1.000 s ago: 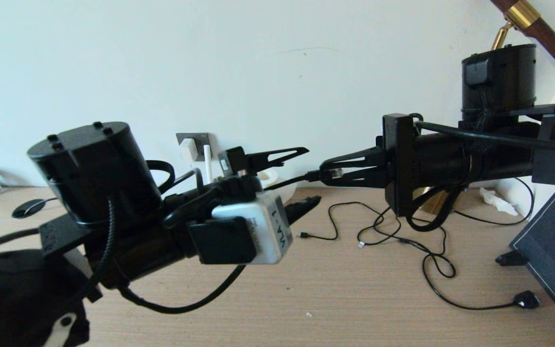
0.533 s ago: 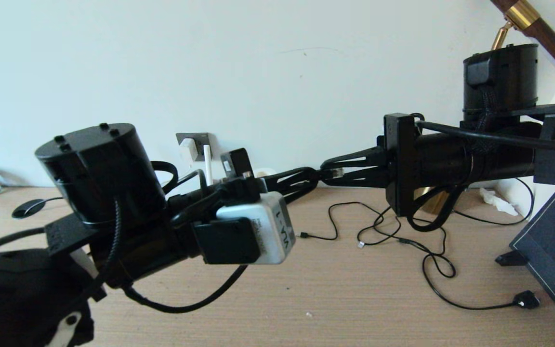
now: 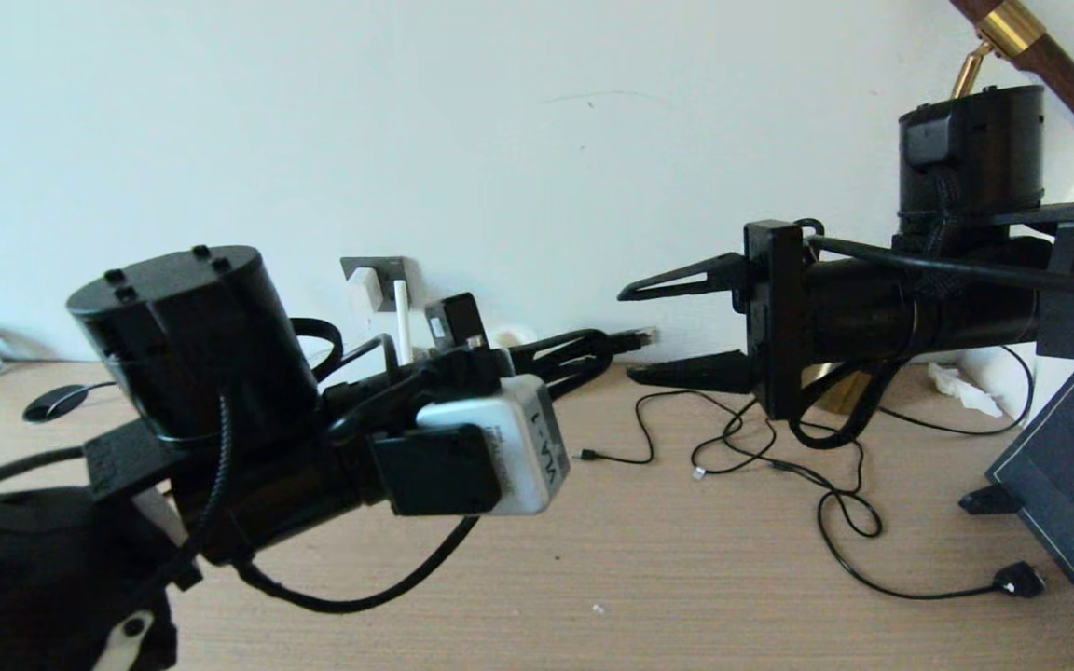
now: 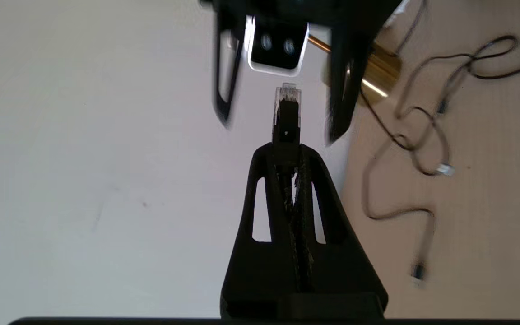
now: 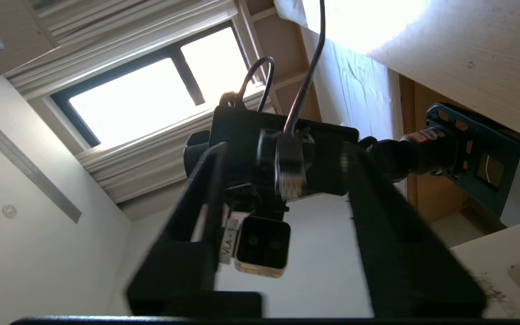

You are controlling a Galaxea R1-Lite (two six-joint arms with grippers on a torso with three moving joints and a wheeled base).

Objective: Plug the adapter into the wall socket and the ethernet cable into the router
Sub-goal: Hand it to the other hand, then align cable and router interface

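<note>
- Nearest the head camera: left arm's wrist camera block, silver-white casing (image 3: 523, 447), printed "VLA-1", partly legible.
- Left gripper (image 3: 593, 347) held in mid-air over the light wood-grain table (image 3: 667, 578); jaws closed down on the thin black ethernet cable (image 4: 285, 131), just behind its clear-tipped plug, which sticks out past the fingertips toward the right arm.
- Right gripper (image 3: 663, 331) faces it, just beyond the plug; jaws spread wide, holding nothing.
- Loose thin black cords (image 3: 779, 466) lie on the table under the right arm.
- Far, at the wall: dark grey square wall socket (image 3: 397, 270) with the small white boxy adapter (image 3: 366, 289) seated in it. Judged: adapter step done.
- One slim white stick antenna (image 3: 401, 317) rises beside the socket; the router body is hidden behind the left arm.
- Remaining: ethernet plug not yet in the router; cable is in hand.
</note>
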